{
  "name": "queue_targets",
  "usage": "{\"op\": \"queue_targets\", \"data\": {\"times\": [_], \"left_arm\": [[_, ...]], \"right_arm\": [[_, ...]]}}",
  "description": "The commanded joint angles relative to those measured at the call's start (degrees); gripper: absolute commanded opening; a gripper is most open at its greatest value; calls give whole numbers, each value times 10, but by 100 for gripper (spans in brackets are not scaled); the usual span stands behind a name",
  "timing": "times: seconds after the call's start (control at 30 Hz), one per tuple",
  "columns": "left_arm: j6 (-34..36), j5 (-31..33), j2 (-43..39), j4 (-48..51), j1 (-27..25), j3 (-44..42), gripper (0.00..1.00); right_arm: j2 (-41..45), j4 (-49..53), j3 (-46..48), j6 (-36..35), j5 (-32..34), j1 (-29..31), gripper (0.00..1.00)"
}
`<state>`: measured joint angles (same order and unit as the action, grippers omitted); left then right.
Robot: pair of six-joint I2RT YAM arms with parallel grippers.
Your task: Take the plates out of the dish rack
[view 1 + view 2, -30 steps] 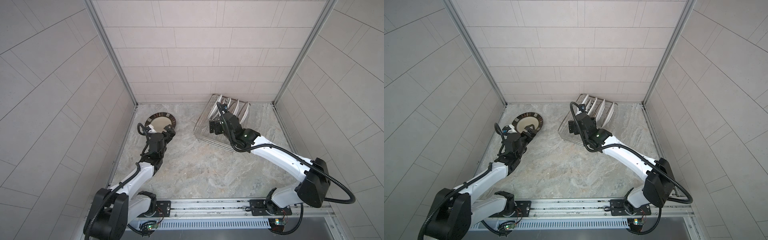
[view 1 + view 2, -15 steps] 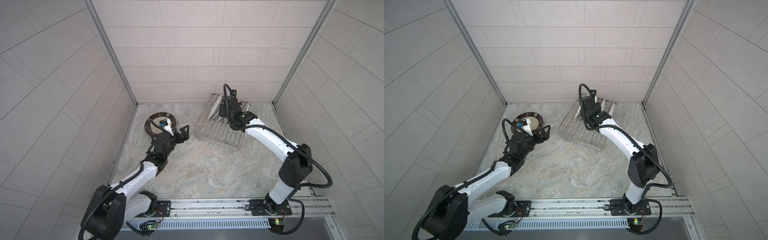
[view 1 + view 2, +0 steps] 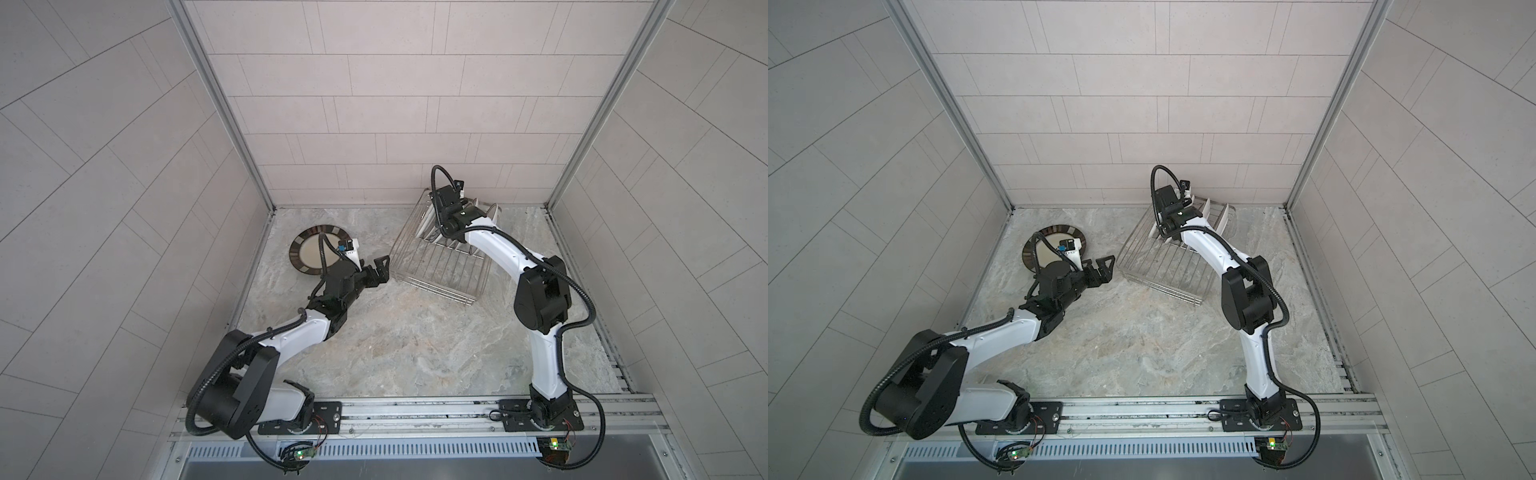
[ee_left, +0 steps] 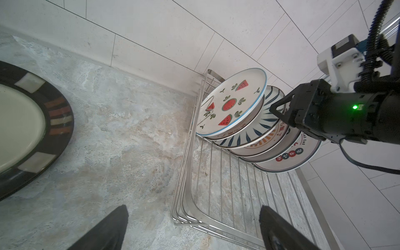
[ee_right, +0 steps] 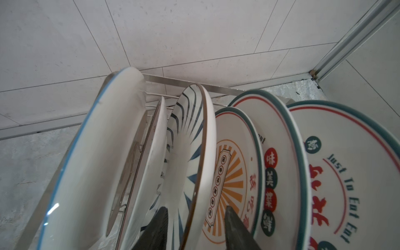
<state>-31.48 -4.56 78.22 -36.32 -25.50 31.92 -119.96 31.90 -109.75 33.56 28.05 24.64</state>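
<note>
DESK: What's new up front?

PHOTOG: The left gripper (image 3: 380,272) has let go of the dark-rimmed plate (image 3: 302,254) and swung toward the dish rack (image 3: 436,270). Its fingers (image 4: 104,231) are spread wide and empty, just beside the rack's corner. That plate lies flat on the counter (image 3: 395,340), apart from the rack, so one is unloaded.

DESK: And farther back?

PHOTOG: The right gripper (image 5: 195,227) has reached in over the row of plates at the rack's far end, by the tiled wall (image 3: 395,166). Its fingers (image 5: 236,231) have narrowed to straddle the rim of the blue-striped plate (image 5: 190,129), one on each face (whether they pinch it yet, I cannot tell; a sliver of gap shows on one side). I read this as the next lift beginning.

DESK: Materials?

PHOTOG: The counter is veined grey stone, matte. The rack is thin bright steel wire, with an open floor and upright tines. The plates are glossy glazed ceramic, round with shallow raised rims, and they lean on edge close together. The watermelon plate (image 4: 232,101) sits at the end facing the left arm. The sunburst plate (image 5: 233,173) and the red-character plates (image 5: 279,155) sit beyond the striped one. With slick glaze and tight spacing, a neighbour could get nudged on the way out.
</note>
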Motion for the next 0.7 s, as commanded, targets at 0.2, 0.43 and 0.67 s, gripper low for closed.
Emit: {"op": "queue_targets", "data": {"times": [0.2, 0.43, 0.67], "left_arm": [[-14, -24, 31, -62, -1, 21, 100], [-19, -35, 40, -70, 0, 20, 100], [-15, -27, 32, -72, 1, 12, 100]], "right_arm": [[-48, 56, -73, 19, 34, -7, 32], [-70, 58, -89, 29, 29, -8, 30], [-65, 64, -109, 18, 41, -7, 18]]}}
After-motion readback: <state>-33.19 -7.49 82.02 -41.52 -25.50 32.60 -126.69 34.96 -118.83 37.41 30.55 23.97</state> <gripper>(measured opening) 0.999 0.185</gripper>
